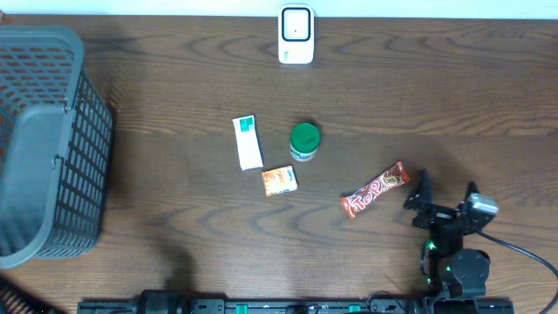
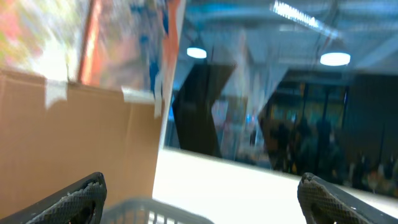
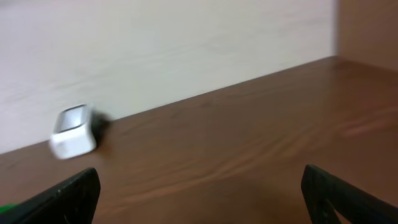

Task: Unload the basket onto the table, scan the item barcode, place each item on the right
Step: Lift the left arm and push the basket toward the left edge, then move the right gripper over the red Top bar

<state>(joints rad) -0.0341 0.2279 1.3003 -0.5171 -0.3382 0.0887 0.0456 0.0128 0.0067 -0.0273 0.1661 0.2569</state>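
Seen from overhead, a dark wooden table [image 1: 174, 87] held a grey mesh basket [image 1: 87, 157] against its left edge and a white barcode scanner [image 1: 296, 35] standing at the middle of the far edge. Four items lay loosely grouped at the centre, none touching: a slim white and green box [image 1: 248, 141], a green-lidded jar [image 1: 304, 140] just to its right, a small orange packet [image 1: 279, 180] in front of them, and a red candy bar [image 1: 376, 189] lying at a slant further right. Bare wood stretched wide between the items and the scanner, and between the items and the basket. The right gripper [image 1: 446, 199] sat near the front right corner, just beside the candy bar's right end but apart from it, jaws spread wide with nothing between them. Its wrist camera looked across open table to the scanner [image 3: 73, 132] by the wall. The left gripper [image 2: 202, 199] appeared only in its own wrist camera, jaws also wide and holding nothing, pointed above the basket's rim [image 2: 161, 214] toward a cardboard box [image 2: 74, 143] and a blurred room.
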